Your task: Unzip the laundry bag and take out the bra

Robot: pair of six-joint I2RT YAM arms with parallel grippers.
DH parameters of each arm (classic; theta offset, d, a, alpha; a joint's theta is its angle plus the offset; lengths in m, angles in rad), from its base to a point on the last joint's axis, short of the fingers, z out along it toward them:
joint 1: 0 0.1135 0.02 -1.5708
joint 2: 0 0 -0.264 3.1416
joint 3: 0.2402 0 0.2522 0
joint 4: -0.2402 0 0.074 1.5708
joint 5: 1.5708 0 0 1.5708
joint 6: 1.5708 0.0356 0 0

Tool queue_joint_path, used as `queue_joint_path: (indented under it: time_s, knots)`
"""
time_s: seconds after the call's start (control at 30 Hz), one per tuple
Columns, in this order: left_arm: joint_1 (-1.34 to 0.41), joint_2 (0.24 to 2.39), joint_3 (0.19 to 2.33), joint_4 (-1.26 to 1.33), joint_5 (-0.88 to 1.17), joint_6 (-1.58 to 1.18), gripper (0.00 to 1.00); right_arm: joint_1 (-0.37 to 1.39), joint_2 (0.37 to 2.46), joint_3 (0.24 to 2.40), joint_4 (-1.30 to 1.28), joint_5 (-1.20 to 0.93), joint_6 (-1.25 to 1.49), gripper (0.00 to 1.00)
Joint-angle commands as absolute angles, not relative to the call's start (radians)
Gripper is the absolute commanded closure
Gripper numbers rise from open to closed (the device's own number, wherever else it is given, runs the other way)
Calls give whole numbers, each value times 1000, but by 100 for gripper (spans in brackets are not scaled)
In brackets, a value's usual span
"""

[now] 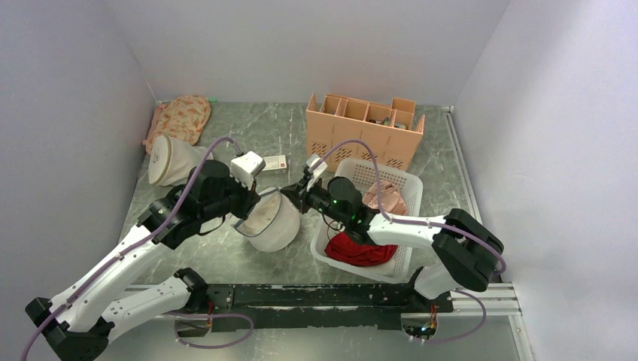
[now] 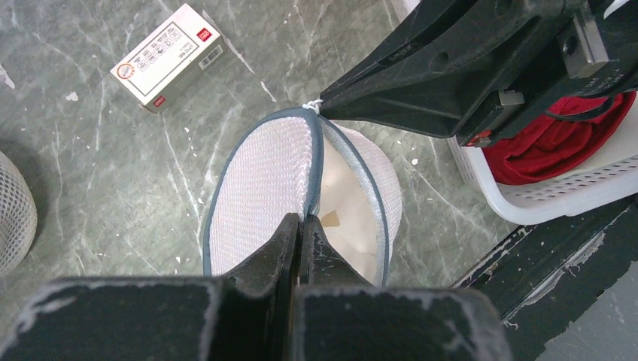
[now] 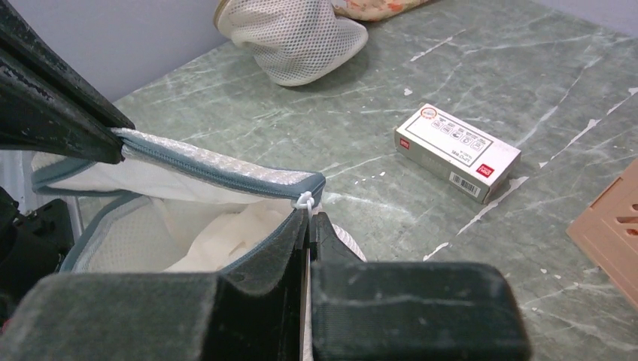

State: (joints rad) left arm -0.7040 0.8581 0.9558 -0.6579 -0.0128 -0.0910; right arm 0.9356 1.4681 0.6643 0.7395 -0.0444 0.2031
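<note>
The white mesh laundry bag sits between my arms, its grey zipper partly open so the lid gapes. Cream padded fabric, the bra, shows inside, also in the right wrist view. My left gripper is shut on the bag's zipper rim on the near side; it shows in the top view. My right gripper is shut on the white cord zip pull at the opposite end of the opening; it shows in the top view and the left wrist view.
A white basket at the right holds a red garment and pink satin. A peach organiser stands behind it. A small box lies behind the bag. A cream-white logo bag and floral cloth lie at the far left.
</note>
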Motion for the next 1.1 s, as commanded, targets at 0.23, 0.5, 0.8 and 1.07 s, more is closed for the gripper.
queue_joint_path:
  time_s: [0.23,0.5,0.8,1.07]
  knots:
    - [-703,844,913,-618,-6,-63,93,924,1476,622,834,-78,161,100]
    - [-709,860,955,-590,14,-192,43,927,1411,596,835,-95,157,100]
    - [-708,1043,1105,-680,-5,-318,18,935,1365,577,830,-99,156,100]
    - [-708,1062,1038,-623,9,-423,29,950,1356,568,830,-93,153,100]
